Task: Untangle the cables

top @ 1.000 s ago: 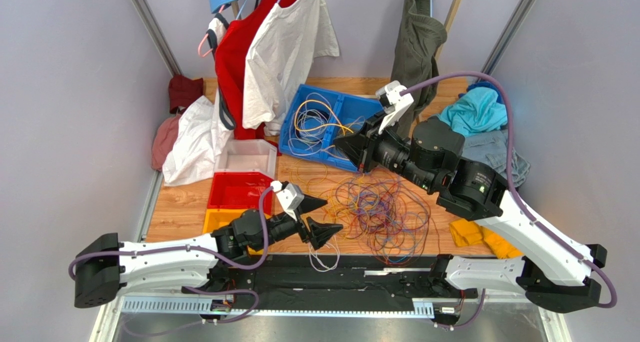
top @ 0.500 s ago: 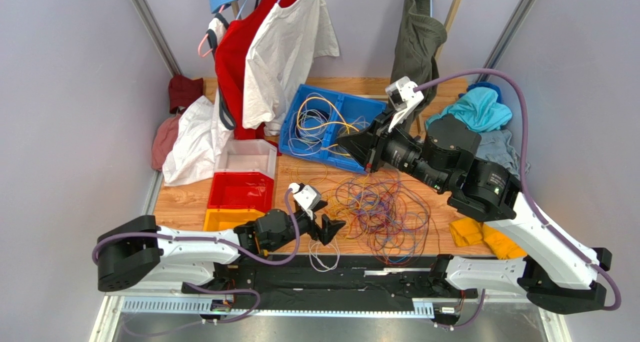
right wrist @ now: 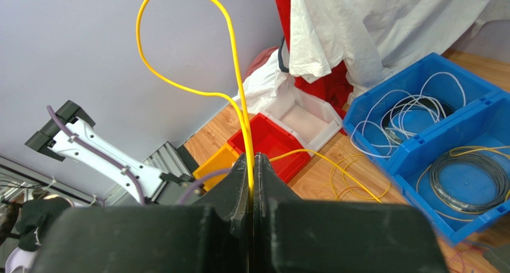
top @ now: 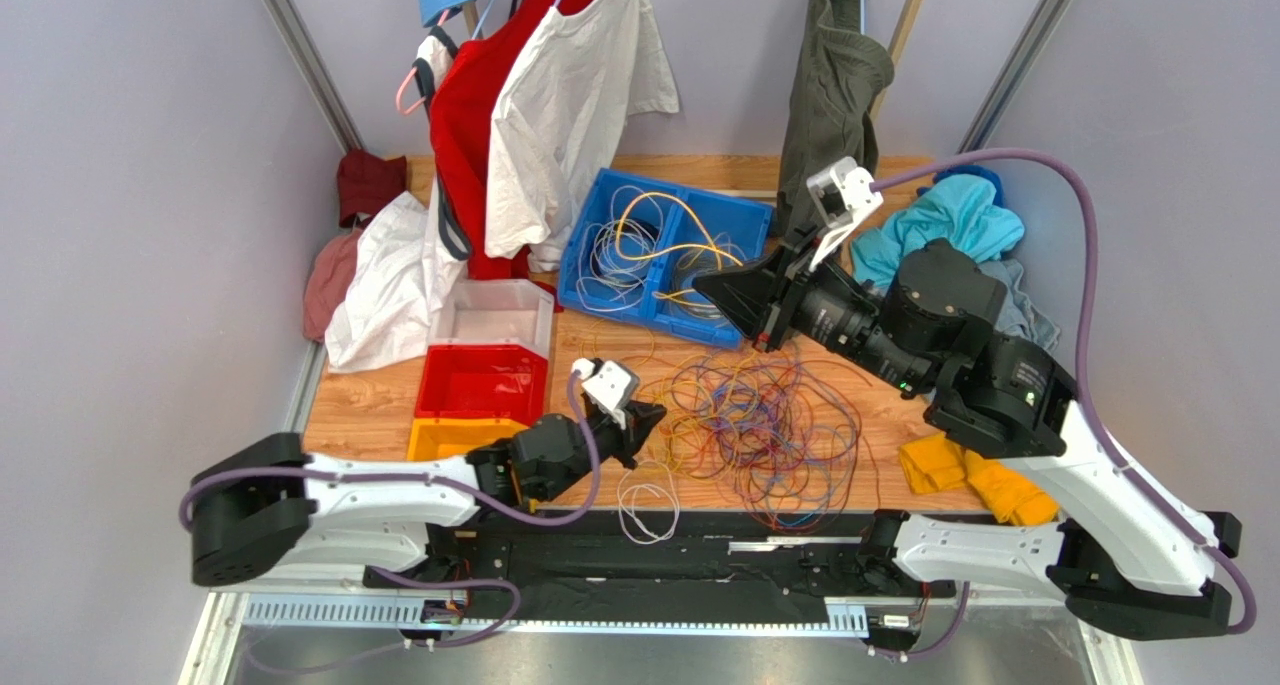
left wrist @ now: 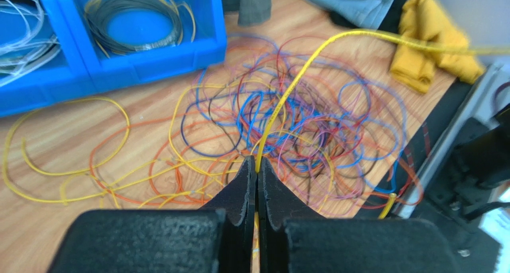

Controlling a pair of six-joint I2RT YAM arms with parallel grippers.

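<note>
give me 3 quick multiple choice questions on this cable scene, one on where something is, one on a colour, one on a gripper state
1. On the table, the tangle of cables lies:
A. in the far left corner
B. near the middle, just beyond the arm bases
C. in the far right corner

2. The strand pinched in the right gripper is:
A. blue
B. purple
C. yellow

3. The left gripper is:
A. shut on a yellow cable
B. wide open
C. shut on nothing

Answers:
1 B, the top view shows the tangle on bare wood in front of the bases.
2 C, the right wrist view shows a yellow loop rising from the closed fingers.
3 A, the left wrist view shows the fingers together with yellow wire between them.
</note>
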